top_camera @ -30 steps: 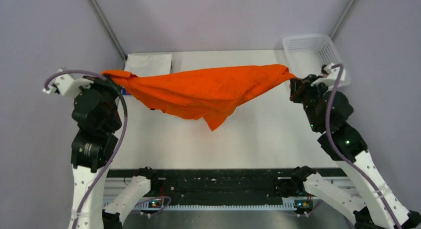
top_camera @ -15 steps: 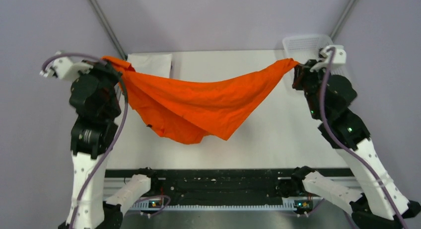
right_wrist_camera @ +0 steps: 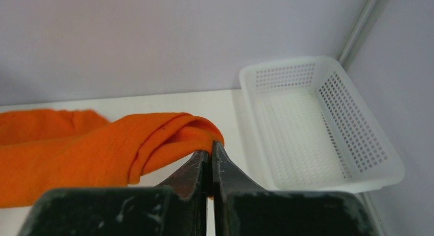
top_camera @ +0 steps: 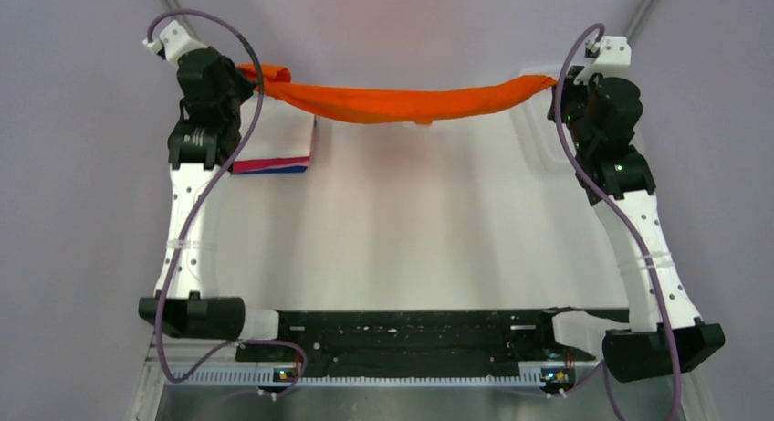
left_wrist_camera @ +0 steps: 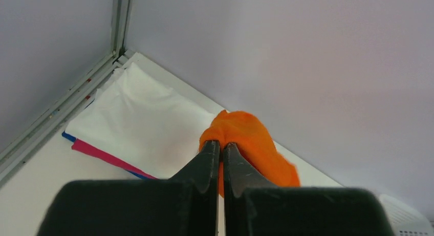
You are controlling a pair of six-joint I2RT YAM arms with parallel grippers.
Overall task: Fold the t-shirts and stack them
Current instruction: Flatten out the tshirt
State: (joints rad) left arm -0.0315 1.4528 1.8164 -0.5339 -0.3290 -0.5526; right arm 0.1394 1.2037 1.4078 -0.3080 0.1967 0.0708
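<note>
Item: orange t-shirt (top_camera: 402, 101), plain bright cloth, soft and matte, drawn into a long, slightly sagging band with rolled creases. It hangs in the air across the far end of the white table (top_camera: 411, 238), clear of the surface, one end in each gripper. Holding it: left gripper (left_wrist_camera: 221, 144), dark fingers pressed together on a bunched, puffy knot of the orange cloth; right gripper (right_wrist_camera: 210, 148), dark scuffed fingers likewise closed on a rolled fold of the same shirt. Also on the table: folded t-shirts (top_camera: 278, 142), a flat rectangular stack at the far-left corner below the left gripper, with a lightly wrinkled white shirt (left_wrist_camera: 138, 118) on top and a pink-red edge (left_wrist_camera: 100, 154) and blue edge (left_wrist_camera: 68, 137) showing beneath. At the far-right corner: white plastic mesh basket (right_wrist_camera: 353, 126), rectangular, with perforated walls and floor and a rounded rim.
</note>
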